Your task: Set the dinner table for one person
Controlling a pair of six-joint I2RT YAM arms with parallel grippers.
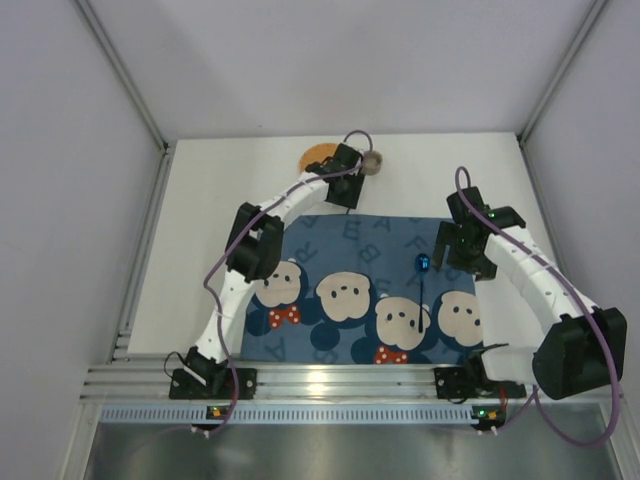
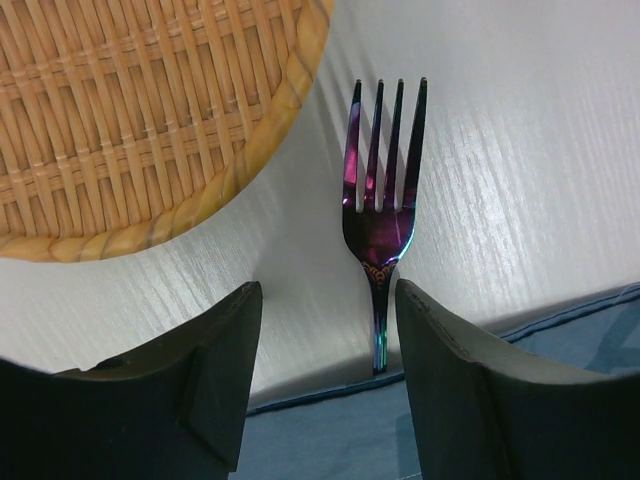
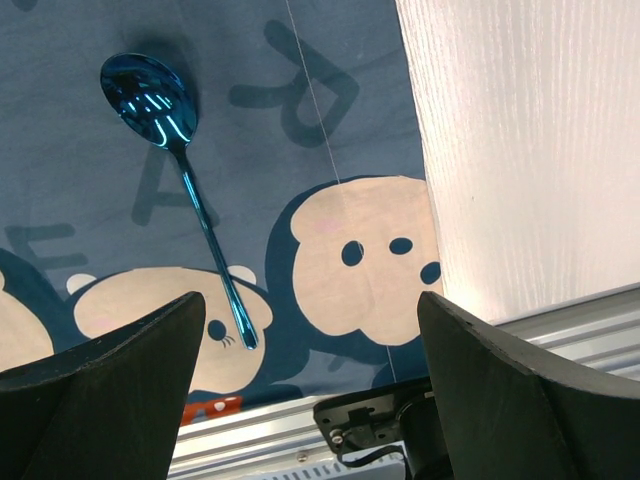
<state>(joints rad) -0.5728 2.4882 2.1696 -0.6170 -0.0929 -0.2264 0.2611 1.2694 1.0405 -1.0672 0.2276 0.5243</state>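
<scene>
Two robot arms reach over the dinner table (image 1: 190, 220), a broad white matte top that fills the floor of the rig and carries everything in view. A dark blue placemat (image 1: 350, 235) printed with cartoon mice lies on its near half, and a woven plate (image 2: 130, 120) sits at its far edge. The left gripper (image 2: 325, 300) hovers low at the far border of the placemat. Its jaws stand apart on either side of the handle of an iridescent fork (image 2: 378, 225). The fork lies flat on the bare tabletop, tines pointing away, just beside the plate but not touching it; neither finger appears to touch the metal. The right gripper (image 3: 310, 305) hangs wide open and empty above the mat's right edge, near a blue spoon (image 3: 190, 190) lying on the cloth. The table itself looks rigid and fixed, a thing to set upon, not to lift. Its hard, smooth face will likely let thin, light, glossy cutlery skid. The fork's narrow neck, just below the tines, looks the surest place to pinch.
</scene>
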